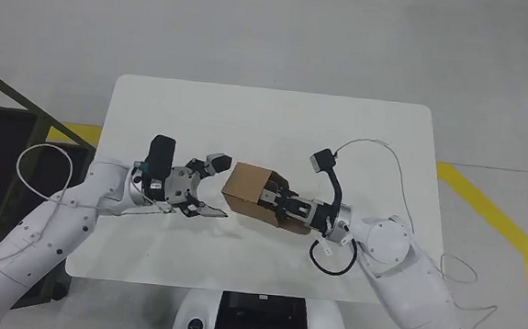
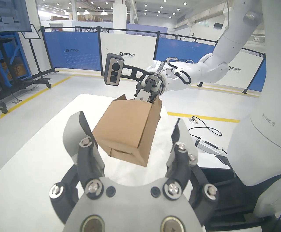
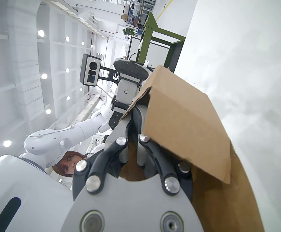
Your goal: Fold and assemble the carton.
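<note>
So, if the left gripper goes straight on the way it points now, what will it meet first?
Most likely the carton: its folded near end lies straight ahead, in line with the space between the open fingers of the left gripper. The right gripper holds its far end. The gap is hard to judge.

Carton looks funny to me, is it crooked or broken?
A little crooked. The carton is tilted, clamped by one wall at its open end in the right end effector. On its closed end, one flap gapes instead of lying flat. No tears visible.
</note>
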